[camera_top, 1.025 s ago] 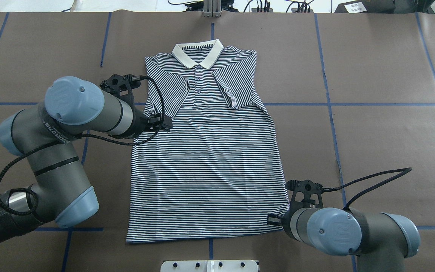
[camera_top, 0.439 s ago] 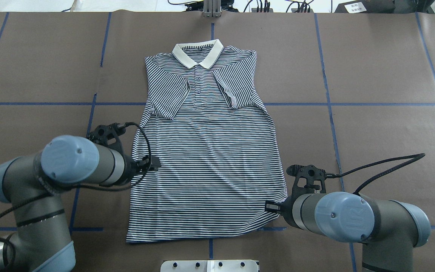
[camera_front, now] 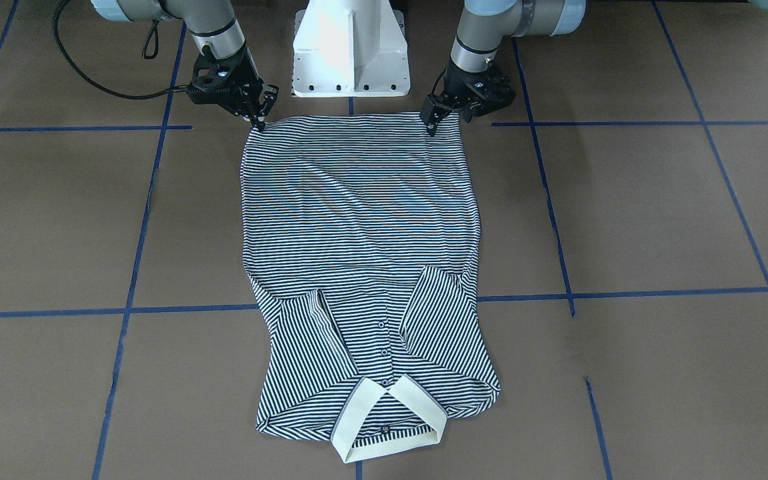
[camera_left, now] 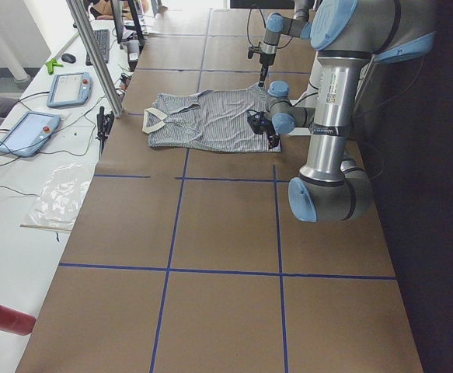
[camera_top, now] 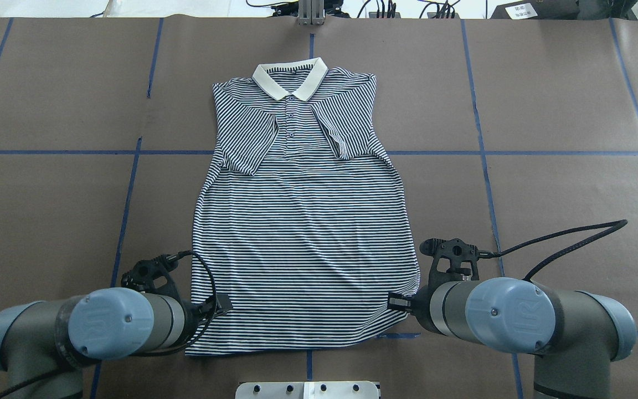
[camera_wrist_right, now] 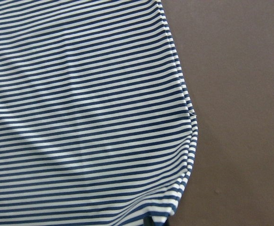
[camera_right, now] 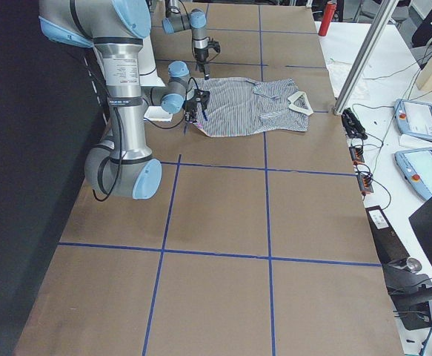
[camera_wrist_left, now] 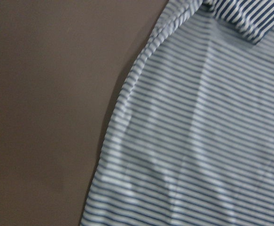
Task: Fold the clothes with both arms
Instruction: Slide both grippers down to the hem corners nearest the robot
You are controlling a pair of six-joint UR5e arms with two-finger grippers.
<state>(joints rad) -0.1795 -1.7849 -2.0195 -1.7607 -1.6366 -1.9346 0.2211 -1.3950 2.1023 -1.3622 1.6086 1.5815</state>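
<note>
Overhead exterior shows the striped polo shirt [camera_top: 302,238] flat mid-table, collar far from the robot, bare brown table [camera_top: 562,100] all around. Left gripper [camera_top: 222,306] and right gripper [camera_top: 399,302] meet the hem corners; the left is spread, the right pinching. Left wrist view is blurred, its stripes smeared.

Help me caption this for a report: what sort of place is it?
Probably a robotics lab: the left arm and right arm flank a polo shirt on a table gridded with blue tape; teach pendants lie on a side bench.
</note>
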